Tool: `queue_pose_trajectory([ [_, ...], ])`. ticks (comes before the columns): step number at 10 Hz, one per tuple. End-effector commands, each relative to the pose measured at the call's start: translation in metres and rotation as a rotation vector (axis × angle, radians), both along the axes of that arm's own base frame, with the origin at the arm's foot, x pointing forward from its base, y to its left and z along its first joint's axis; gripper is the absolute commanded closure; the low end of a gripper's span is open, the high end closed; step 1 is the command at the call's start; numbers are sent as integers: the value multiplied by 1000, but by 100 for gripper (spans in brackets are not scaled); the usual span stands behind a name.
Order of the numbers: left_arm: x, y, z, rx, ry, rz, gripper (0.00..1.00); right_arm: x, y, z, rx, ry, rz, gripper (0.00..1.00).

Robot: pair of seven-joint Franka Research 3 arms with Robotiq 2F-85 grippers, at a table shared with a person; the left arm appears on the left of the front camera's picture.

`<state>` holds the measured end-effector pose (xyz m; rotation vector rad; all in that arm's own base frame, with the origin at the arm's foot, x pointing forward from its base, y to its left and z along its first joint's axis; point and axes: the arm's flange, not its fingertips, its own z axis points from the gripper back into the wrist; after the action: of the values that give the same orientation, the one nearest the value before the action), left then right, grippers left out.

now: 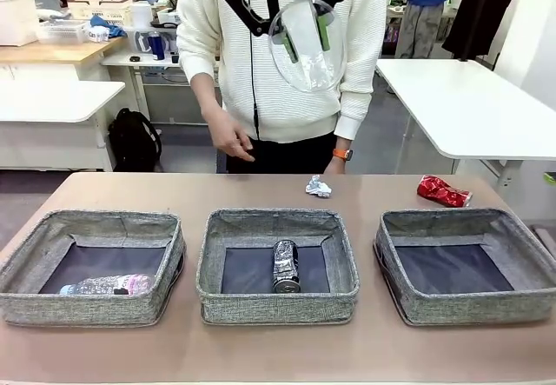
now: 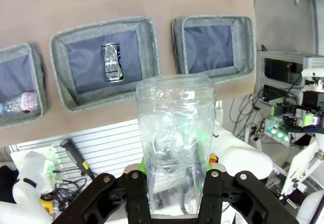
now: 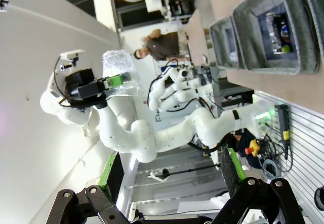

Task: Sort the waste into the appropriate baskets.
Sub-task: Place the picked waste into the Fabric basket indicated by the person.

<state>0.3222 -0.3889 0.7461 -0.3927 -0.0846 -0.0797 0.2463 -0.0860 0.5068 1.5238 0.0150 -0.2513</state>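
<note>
My left fingers [image 1: 323, 30] are clamped on the clear plastic cup [image 1: 304, 59], one green pad on each side of its wall, high at the top centre of the front view and in front of the person's white sweater. In the left wrist view the cup [image 2: 174, 118] stands up from the bottom edge, and the baskets lie well below it on the table [image 1: 261, 350].

My right fingers [image 3: 93, 199] are spread wide at the bottom of their own view, with nothing between them.

Three grey baskets sit in a row across the lower half of the front view. The left basket [image 1: 87, 311] holds the clear plastic bottle [image 1: 109, 285], lying on its side. The middle basket [image 1: 278, 305] holds the crushed blue-silver can [image 1: 285, 266]. The right basket [image 1: 469, 314] shows a bare dark bottom. Beyond the baskets, the white paper wad [image 1: 318, 186] lies near the table's far edge at centre, and the crushed red can [image 1: 443, 191] lies toward the right. The person's hand [image 1: 230, 137] hangs above the far edge.
</note>
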Motion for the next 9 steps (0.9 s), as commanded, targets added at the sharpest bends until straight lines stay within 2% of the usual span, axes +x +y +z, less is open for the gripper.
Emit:
queue_pose_trajectory([
  [1,-1,2,0,0,-13,13,63,-2,-1,2,3,-11,7,0],
  [9,-1,2,0,0,-13,13,63,-2,-1,2,3,-11,7,0],
])
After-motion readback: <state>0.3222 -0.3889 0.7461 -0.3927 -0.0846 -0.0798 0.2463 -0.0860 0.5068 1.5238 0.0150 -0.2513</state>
